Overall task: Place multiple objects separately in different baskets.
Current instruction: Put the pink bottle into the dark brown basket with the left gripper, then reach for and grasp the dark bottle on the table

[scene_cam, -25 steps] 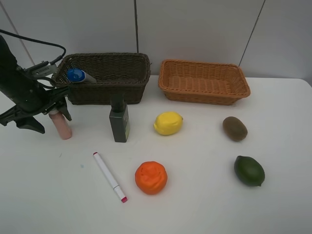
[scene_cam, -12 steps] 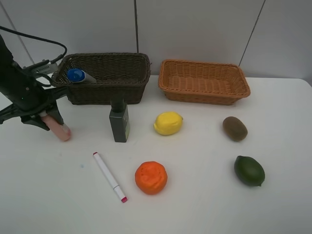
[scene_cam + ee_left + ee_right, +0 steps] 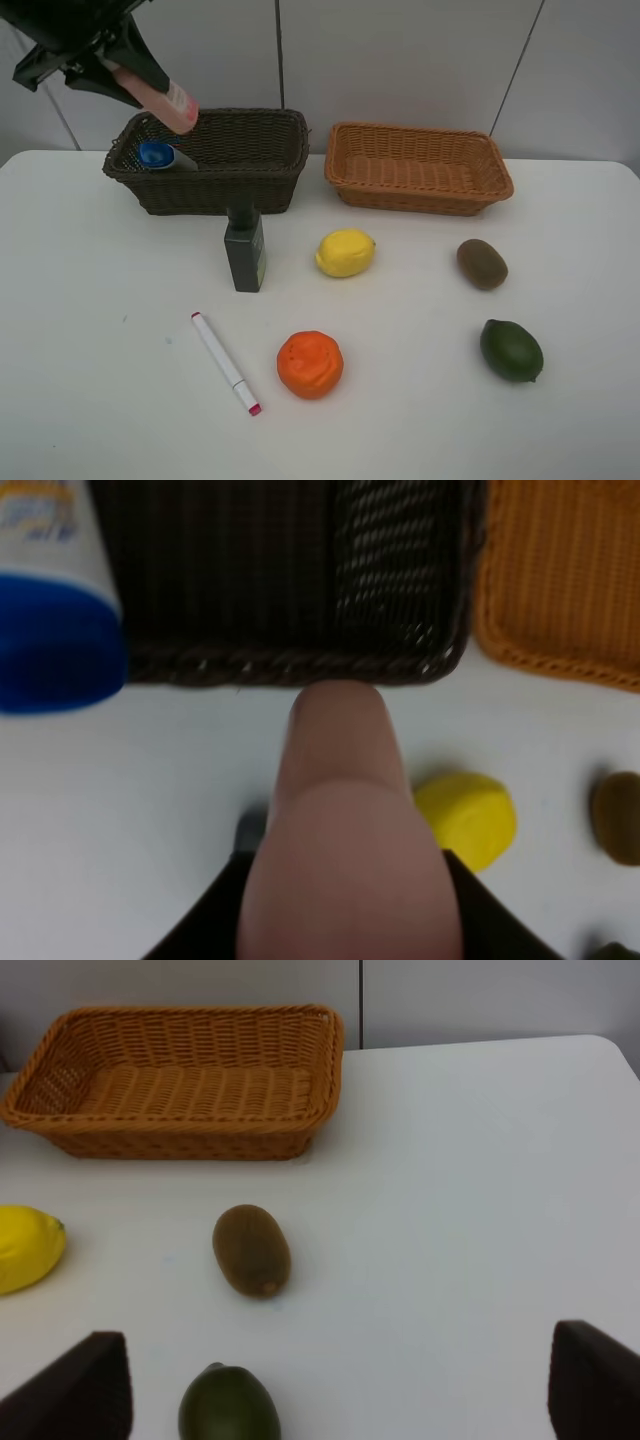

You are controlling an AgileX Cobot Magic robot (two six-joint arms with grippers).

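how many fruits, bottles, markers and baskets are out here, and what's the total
fruits: 4 (lemon, orange, kiwi, lime)
bottles: 3 (blue-capped spray bottle, pink bottle, dark green pump bottle)
markers: 1 (white marker)
baskets: 2 (dark brown basket, orange-tan basket)
total: 10

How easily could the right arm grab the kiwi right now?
Probably easily, yes. The right gripper is open, and the kiwi lies just ahead of it, with the lime and lemon apart from it.
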